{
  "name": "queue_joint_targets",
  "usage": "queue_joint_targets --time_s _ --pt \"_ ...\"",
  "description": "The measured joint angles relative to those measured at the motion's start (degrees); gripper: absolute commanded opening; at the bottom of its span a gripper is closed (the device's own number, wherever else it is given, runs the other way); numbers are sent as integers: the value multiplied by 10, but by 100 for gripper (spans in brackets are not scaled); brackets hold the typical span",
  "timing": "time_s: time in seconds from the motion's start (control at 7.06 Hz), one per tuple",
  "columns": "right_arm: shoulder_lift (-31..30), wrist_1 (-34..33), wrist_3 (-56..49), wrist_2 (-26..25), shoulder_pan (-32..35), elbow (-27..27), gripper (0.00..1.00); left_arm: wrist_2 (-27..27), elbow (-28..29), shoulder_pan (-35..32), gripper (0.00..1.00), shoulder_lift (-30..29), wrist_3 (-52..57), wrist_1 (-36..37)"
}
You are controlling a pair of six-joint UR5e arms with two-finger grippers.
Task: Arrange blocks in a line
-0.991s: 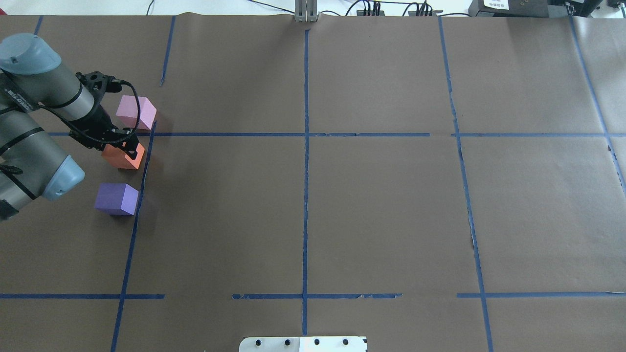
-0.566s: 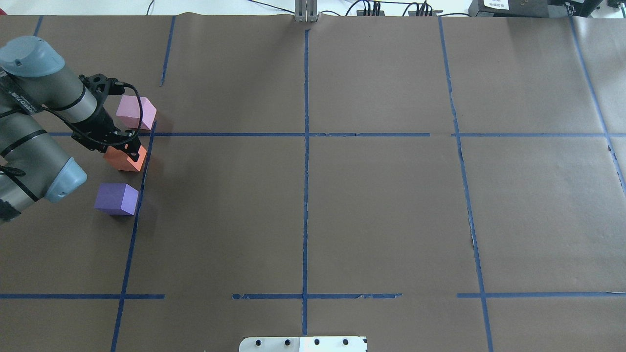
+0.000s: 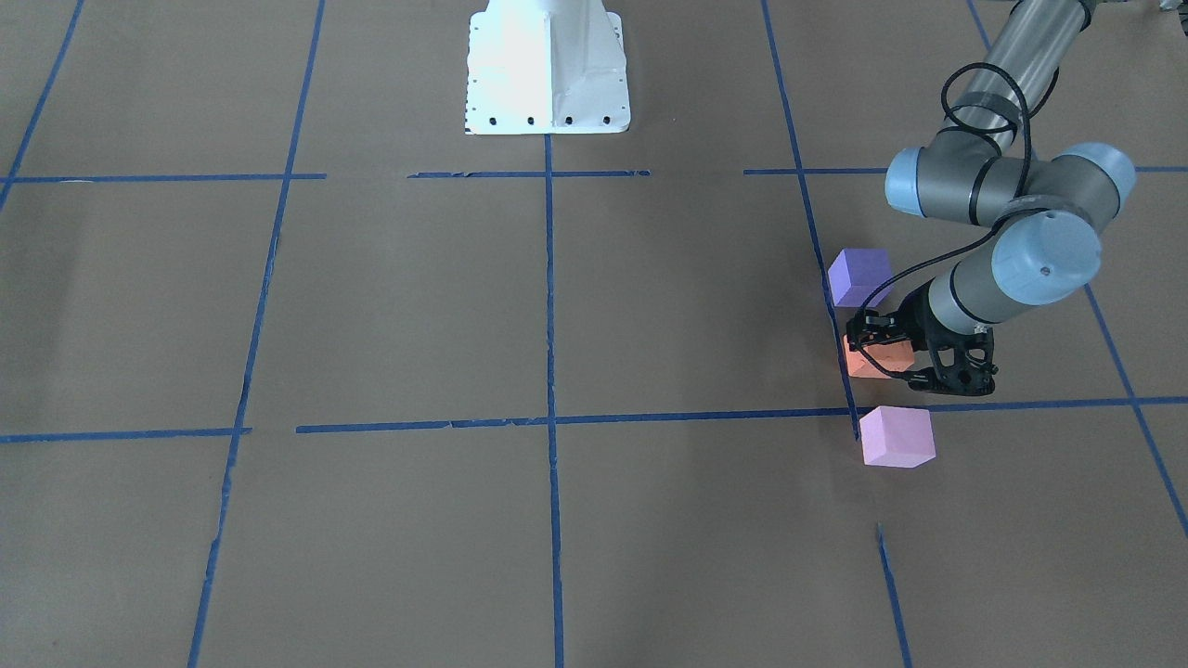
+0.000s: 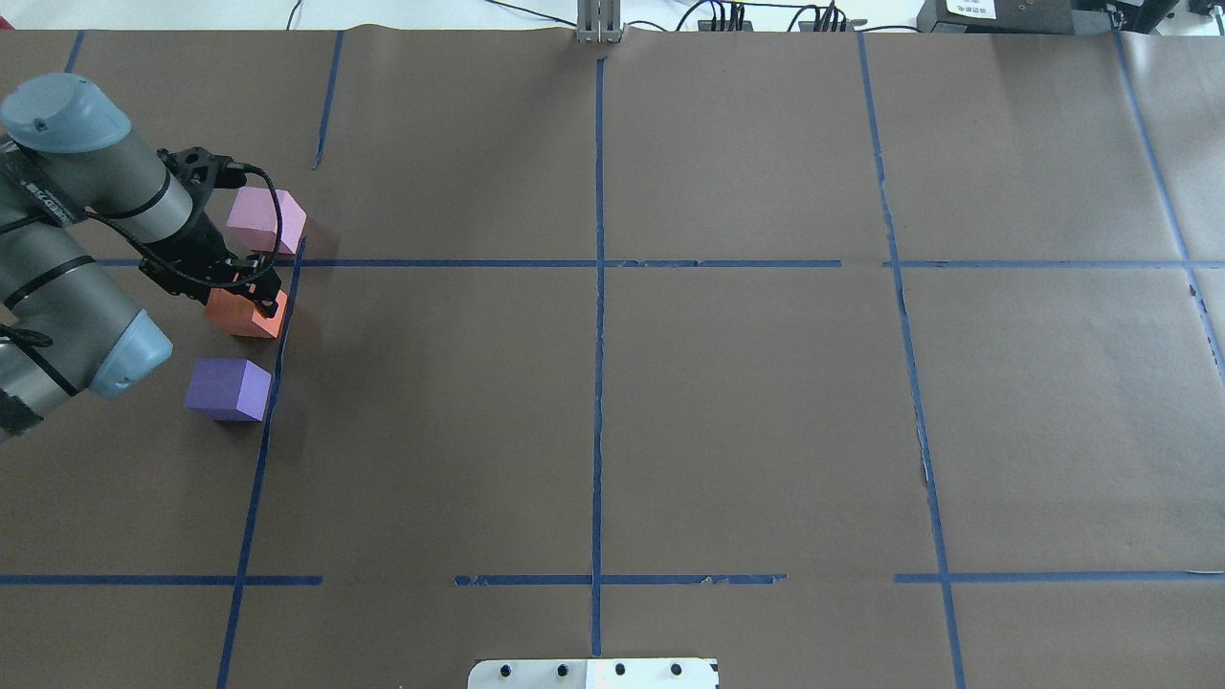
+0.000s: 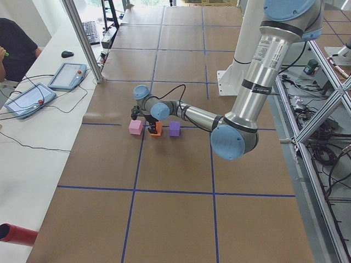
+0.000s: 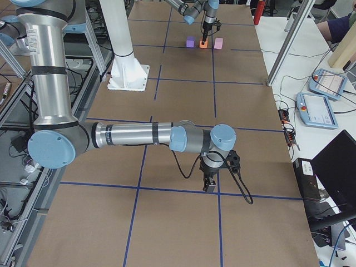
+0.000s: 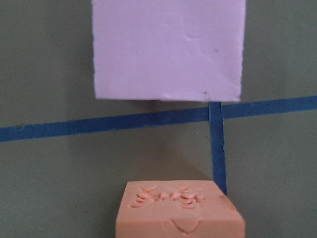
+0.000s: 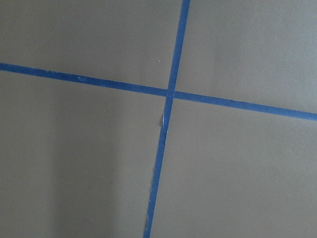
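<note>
Starting with the brown-papered table (image 4: 746, 402): flat, matte, gridded with blue tape (image 4: 598, 383), with plenty of bare room to the right of the work. Reaches in on the robot's left with the left arm (image 4: 86, 287), by far the nearer. Has the right gripper (image 6: 210, 186) well apart over a tape crossing, with no telling whether open or closed. Finds three cubes strung just beside one tape strip, the row's axis running away from the robot: purple block (image 4: 230, 388) nearest, orange block (image 4: 234, 316) between, pink block (image 4: 263, 215) farthest, none touching. Sets the left gripper (image 4: 254, 299) straight down over the orange block, jaws opening at its sides. Probably calls only for a small settling and release, with the pink block dead ahead in the wrist view.
</note>
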Motion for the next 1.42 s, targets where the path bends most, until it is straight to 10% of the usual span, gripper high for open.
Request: queue_joint_targets --time_s 1.42 --pt "0 0 0 0 0 0 100 50 -126 -61 100 11 -1 102"
